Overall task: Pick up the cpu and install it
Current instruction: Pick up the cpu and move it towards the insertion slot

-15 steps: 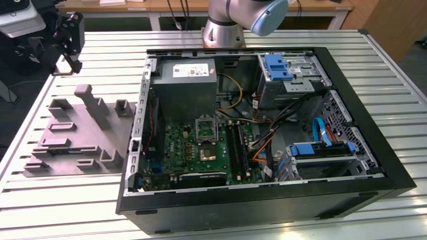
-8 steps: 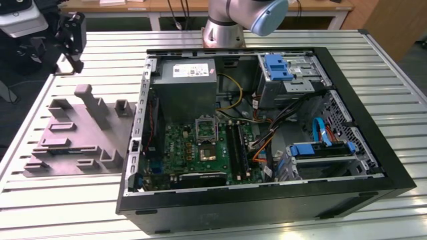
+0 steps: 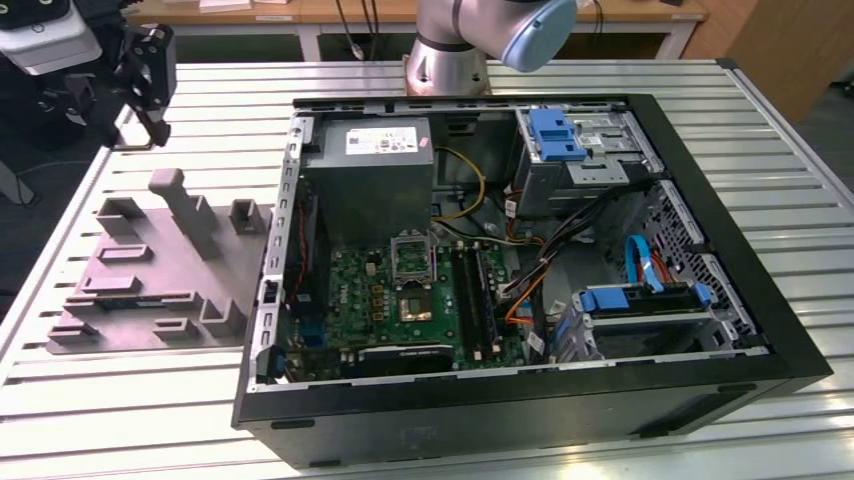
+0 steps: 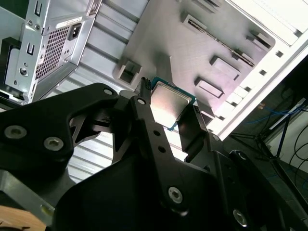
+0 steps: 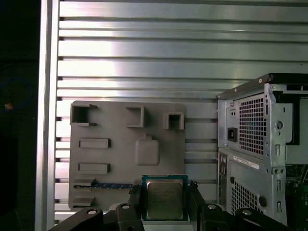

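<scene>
The cpu (image 5: 164, 198) is a small square chip with a pale silver top and a darker rim. My gripper (image 5: 164, 197) is shut on it, a black finger (image 5: 136, 198) pressing on each side. In the second wrist view the cpu (image 4: 168, 107) shows tilted between the same fingers (image 4: 144, 103) of the gripper (image 4: 169, 109). In the exterior view the gripper (image 3: 150, 118) hangs high above the table at the far left, over the far end of the grey block and outside the open computer case (image 3: 787, 330). The motherboard's socket (image 3: 412, 260) lies inside the case.
A grey plastic block with upright posts (image 3: 160, 270) lies on the slatted metal table (image 3: 147, 400) at the exterior view's left of the case. The power supply box (image 3: 374, 170), drive cages (image 3: 574, 150) and loose cables (image 3: 561, 250) crowd the case. The arm's base (image 3: 447, 60) stands behind it.
</scene>
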You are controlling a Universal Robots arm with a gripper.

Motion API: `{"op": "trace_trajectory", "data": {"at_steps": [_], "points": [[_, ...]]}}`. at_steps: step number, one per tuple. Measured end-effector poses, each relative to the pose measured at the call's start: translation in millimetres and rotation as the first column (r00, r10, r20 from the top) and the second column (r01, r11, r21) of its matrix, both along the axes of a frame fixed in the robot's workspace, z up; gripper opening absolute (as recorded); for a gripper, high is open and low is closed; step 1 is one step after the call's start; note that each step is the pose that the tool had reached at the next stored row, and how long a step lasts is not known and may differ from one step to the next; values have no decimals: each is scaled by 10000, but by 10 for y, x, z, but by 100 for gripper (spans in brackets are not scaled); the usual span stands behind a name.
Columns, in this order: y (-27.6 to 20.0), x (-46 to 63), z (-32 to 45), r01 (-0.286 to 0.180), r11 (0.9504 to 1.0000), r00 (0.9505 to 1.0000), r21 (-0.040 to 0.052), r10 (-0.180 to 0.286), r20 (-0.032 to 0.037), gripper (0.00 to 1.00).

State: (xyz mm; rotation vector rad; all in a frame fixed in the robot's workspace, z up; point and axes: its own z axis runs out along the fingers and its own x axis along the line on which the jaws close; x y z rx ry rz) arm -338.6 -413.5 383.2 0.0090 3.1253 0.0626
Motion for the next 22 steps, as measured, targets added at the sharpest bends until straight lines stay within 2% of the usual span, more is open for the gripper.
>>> {"op": "trace_trajectory", "data": {"at_steps": [22], "points": [[0,108,1,0,10000,10000,-1,0,-1,47]]}}
